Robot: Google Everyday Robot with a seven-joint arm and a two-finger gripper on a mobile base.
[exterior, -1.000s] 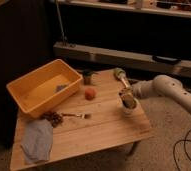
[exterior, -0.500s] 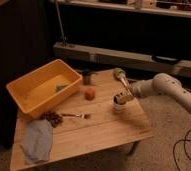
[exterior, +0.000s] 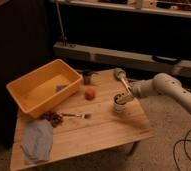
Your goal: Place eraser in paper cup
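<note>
The white paper cup point(exterior: 119, 105) stands upright on the right part of the wooden table point(exterior: 99, 132). My gripper point(exterior: 123, 96) comes in from the right on a white arm point(exterior: 164, 86) and hovers right at the cup's mouth. A dark shape that looks like the eraser point(exterior: 121, 99) sits at the cup's rim under the gripper. Whether it rests inside the cup or is still held cannot be made out.
A yellow bin point(exterior: 41, 90) takes up the table's left back. An orange ball point(exterior: 90, 93) and a small dark cup point(exterior: 87, 76) lie left of the paper cup. A greenish round object point(exterior: 119, 73) sits behind it. A fork point(exterior: 76, 116), a dark clump point(exterior: 52, 118) and a grey cloth point(exterior: 37, 140) lie front left.
The gripper has shifted slightly left and settled over the paper cup's mouth. Everything else on the table is where it was.
</note>
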